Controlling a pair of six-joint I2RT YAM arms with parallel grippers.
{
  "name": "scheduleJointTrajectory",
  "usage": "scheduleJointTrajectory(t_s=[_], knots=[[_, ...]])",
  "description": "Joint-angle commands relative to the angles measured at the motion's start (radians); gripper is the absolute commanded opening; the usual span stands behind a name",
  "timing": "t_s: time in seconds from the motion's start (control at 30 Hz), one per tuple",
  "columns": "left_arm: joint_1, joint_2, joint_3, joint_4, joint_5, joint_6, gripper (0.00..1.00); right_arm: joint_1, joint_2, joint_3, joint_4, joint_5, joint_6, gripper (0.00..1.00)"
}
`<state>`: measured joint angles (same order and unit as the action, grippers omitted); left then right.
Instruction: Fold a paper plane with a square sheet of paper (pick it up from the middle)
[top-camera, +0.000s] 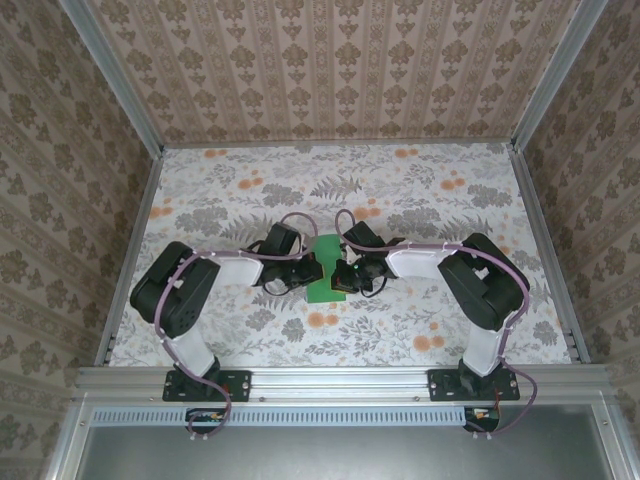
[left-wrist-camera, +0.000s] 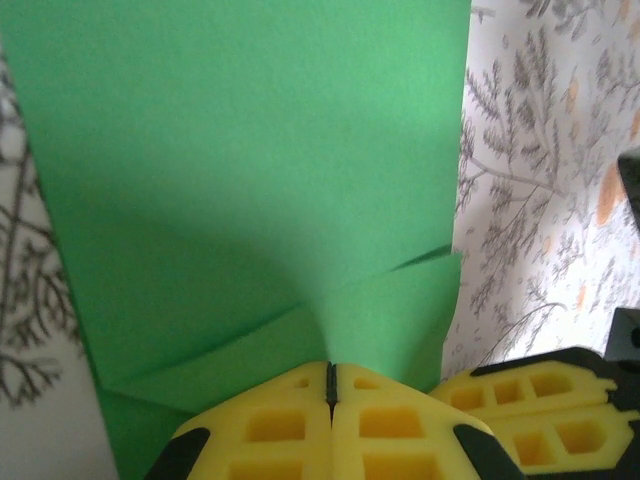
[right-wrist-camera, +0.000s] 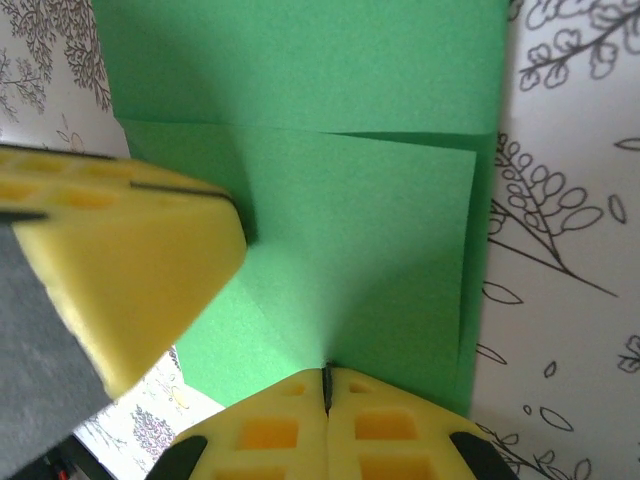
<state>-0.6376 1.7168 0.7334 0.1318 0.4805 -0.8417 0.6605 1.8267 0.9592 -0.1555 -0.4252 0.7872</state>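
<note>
**Item record: green sheet pressed down by both closed claws, mid-table**

1. Enclosure walls (top-camera: 330, 70). Wallpapered panels on three sides. They box in my workspace, and nothing of the task touches them.
2. Table (top-camera: 450, 210). Floral cloth, the work surface. The task's piece sits near its middle, a little toward the bases, where I judge both arms reach equally well.
3. Left arm (top-camera: 175, 290) and right arm (top-camera: 490, 285). Elbows are out and wrists turned inward, meeting nose to nose. I read this as approaching one piece from opposite sides.
4. The square sheet of paper (top-camera: 325, 265). Bright green, lying between the two wrists. It is partly folded: my wrist views show overlapping layers and a slanted flap edge. By my judgement it is not yet a dart.
5. Left gripper (left-wrist-camera: 330, 385). The yellow jaws are pressed flat together, their tips on top of the paper. I take that as a press along the sheet, and shallow creases fan out from it.
6. Right gripper (right-wrist-camera: 326, 385). Likewise shut, with its tips pressing on the green. The other claw's yellow finger sits just beside it on the left.
7. Purpose, as I judge it. The closed right tips hold the paper down while the left ones slide along to set a crease. The sheet is not lifted off the cloth.
</note>
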Motion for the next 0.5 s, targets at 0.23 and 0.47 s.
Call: scheduleJointTrajectory(t_s=[0.23, 0.47], knots=[[-0.065, -0.024, -0.023, -0.052, -0.062, -0.034, 0.03, -0.001, 0.041, -0.036, -0.074, 0.034, -0.01, 0.0], [-0.066, -0.004, -0.001, -0.076, -0.084, -0.018, 0.02, -0.001, 0.042, -0.04, -0.075, 0.033, -0.013, 0.0]])
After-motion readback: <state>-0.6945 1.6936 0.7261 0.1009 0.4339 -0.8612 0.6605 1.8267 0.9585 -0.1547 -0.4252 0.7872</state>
